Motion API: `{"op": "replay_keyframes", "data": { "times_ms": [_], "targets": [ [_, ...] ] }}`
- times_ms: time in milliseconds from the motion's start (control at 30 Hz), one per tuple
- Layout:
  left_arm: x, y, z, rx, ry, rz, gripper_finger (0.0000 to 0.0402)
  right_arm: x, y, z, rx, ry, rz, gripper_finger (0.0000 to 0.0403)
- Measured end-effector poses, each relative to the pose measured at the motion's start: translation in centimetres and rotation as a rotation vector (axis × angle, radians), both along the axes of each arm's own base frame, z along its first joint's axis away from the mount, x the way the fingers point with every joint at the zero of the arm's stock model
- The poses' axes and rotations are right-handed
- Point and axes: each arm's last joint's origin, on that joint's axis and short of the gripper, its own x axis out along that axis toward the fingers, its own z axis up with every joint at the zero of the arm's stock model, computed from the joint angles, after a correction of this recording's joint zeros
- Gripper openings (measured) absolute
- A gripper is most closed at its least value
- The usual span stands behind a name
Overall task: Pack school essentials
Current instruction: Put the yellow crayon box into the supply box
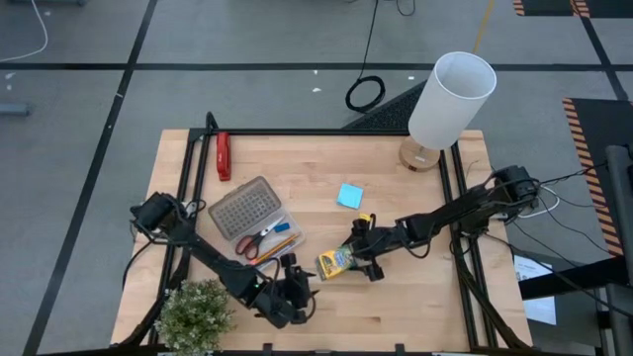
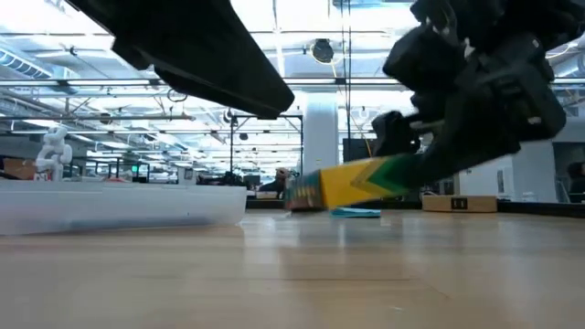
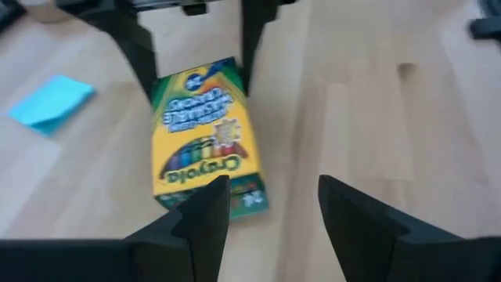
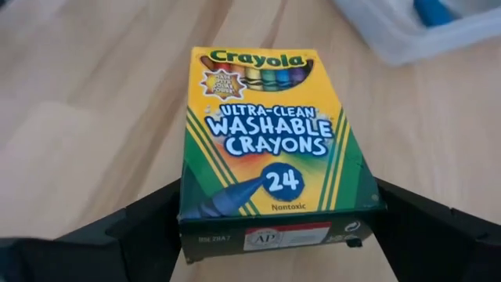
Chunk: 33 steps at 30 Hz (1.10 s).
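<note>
while left jaws [image 1: 290, 289] gape empty, right jaws [image 1: 358, 259] clamp the glossy rectangular crayon box [image 1: 335, 263].

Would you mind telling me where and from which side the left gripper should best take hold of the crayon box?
Probably the free end of the crayon box, across its narrow width. The right gripper already clamps the opposite end, and the box sits tilted, far end lowered. The left gripper, open, faces that free end directly.
</note>
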Motion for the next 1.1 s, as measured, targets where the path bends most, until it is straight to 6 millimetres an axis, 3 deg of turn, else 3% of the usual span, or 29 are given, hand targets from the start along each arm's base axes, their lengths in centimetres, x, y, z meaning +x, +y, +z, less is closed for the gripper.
{"op": "replay_keyframes", "data": {
  "times_ms": [200,1100],
  "targets": [
    [0.0,0.2,0.0,0.039,-0.009,0.03,0.02,-0.3,-0.1,1.3,0.009,-0.029,-0.001,0.0354],
    [0.6,1.9,-0.6,0.012,0.013,0.137,0.02,-0.4,-0.1,1.2,0.007,-0.023,-0.001,0.034]
  ]
}}
